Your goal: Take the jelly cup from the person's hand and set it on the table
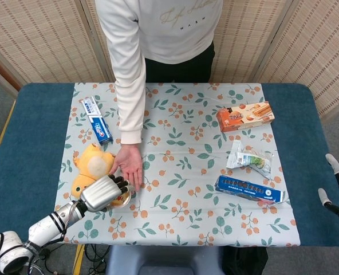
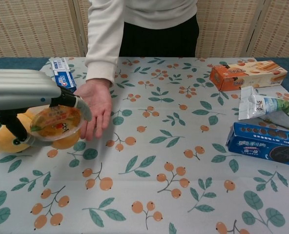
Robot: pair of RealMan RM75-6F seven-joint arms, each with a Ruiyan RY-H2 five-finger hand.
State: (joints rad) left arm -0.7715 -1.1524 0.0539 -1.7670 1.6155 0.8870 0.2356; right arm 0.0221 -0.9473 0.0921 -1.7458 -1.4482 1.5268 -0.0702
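My left hand (image 1: 102,192) (image 2: 22,95) grips the orange jelly cup (image 2: 58,126) (image 1: 121,199) from above, tilted, above the tablecloth near the front left. In the head view the cup is mostly hidden under the hand. The person's hand (image 1: 129,165) (image 2: 96,105) lies open and palm up just beyond the cup, with nothing on it. My right hand (image 1: 336,183) shows only as a sliver at the right edge of the head view, off the table.
A yellow plush toy (image 1: 88,166) (image 2: 8,134) lies right beside my left hand. A toothpaste box (image 1: 96,119) sits far left. On the right are an orange biscuit box (image 1: 245,116), a snack bag (image 1: 249,158) and a blue cookie box (image 1: 249,189).
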